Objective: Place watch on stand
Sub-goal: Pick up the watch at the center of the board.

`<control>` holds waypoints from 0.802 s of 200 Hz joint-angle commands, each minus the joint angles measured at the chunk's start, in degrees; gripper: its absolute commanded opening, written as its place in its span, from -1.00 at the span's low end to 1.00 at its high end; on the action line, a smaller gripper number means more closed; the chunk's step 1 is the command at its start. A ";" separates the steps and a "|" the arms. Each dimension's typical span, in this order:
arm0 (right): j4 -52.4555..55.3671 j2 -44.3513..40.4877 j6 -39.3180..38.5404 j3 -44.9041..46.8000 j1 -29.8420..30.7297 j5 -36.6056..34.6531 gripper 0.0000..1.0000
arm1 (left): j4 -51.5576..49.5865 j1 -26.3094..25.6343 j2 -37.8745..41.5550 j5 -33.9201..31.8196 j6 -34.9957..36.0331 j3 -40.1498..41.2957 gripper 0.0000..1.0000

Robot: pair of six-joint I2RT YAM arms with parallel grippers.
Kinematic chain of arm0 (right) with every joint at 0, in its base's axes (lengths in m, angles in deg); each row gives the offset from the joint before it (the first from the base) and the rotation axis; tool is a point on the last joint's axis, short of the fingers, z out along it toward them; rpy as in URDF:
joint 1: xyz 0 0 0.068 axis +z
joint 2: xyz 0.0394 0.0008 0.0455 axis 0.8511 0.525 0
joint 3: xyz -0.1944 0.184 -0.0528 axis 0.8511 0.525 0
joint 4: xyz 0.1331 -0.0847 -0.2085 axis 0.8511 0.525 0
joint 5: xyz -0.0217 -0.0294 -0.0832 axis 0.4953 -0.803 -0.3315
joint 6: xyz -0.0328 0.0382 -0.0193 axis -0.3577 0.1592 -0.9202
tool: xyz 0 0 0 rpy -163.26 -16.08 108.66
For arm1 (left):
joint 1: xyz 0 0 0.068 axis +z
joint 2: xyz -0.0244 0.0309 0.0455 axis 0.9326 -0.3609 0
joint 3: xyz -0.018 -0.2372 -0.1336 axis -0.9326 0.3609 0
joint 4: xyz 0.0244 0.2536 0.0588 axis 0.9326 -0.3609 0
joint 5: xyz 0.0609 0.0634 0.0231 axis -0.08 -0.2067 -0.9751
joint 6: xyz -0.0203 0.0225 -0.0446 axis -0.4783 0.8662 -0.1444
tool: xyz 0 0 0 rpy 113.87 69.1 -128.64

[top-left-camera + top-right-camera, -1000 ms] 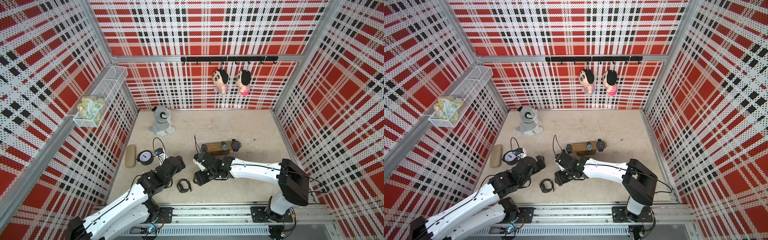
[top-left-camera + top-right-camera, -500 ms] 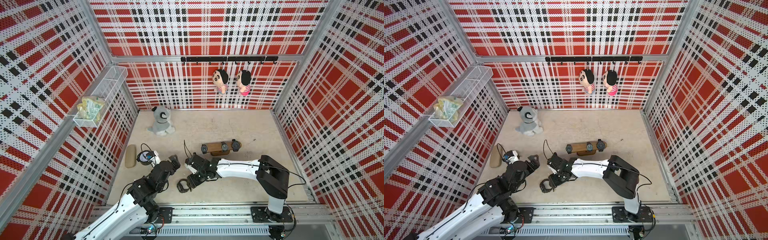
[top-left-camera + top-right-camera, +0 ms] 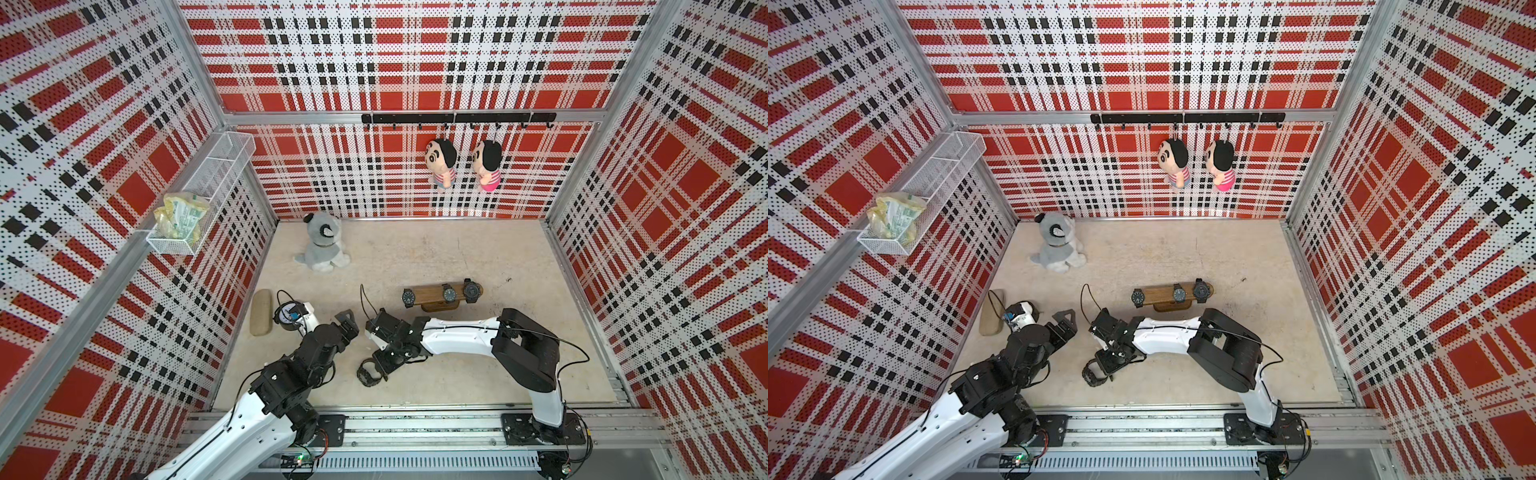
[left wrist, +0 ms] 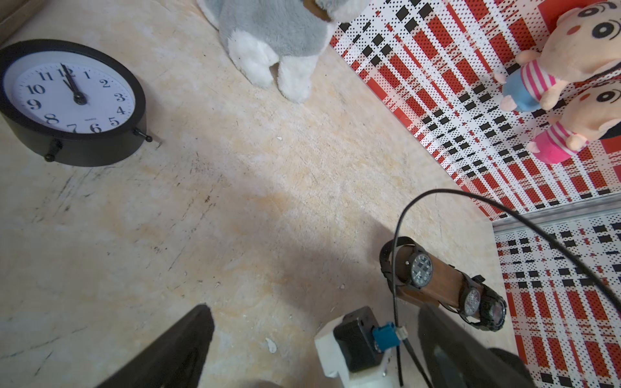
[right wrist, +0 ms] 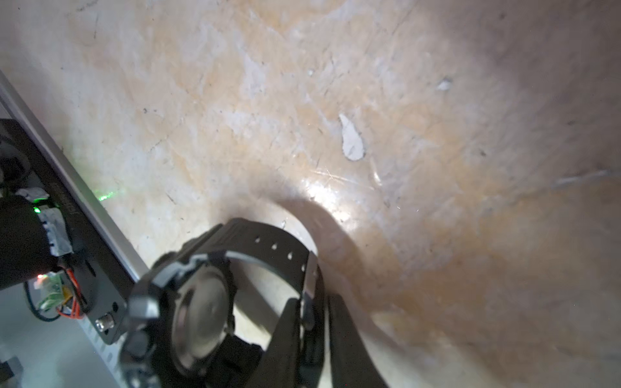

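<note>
The black rubber-strapped watch [image 5: 201, 302] sits on the beige counter [image 5: 369, 100], its strap pinched in the narrow right gripper [image 5: 313, 312], one finger inside the loop and one outside. That looks like the pick-up step. Next comes a clean lift, then threading the loop over an end of the brown wooden T-shaped stand [image 3: 430, 294], well beyond this gripper. The left gripper [image 4: 312, 312] hangs alongside, wide and empty.
</note>
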 commanded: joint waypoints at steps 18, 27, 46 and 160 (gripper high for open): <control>-1.49 -1.39 0.25 2.40 -1.28 0.61 -1.00 | -0.26 0.23 0.12 -0.34 -0.13 0.62 0.96; -3.22 -3.51 0.91 4.56 -2.42 2.07 -1.00 | -0.08 0.23 -0.22 0.10 0.33 0.44 0.96; -7.64 -9.81 3.04 10.30 -5.96 5.60 -1.00 | 1.26 0.32 -0.92 1.73 2.53 0.17 0.96; -4.34 -31.29 3.48 15.14 -23.64 13.62 -1.00 | 32.45 -4.35 -13.63 26.15 18.84 0.18 0.96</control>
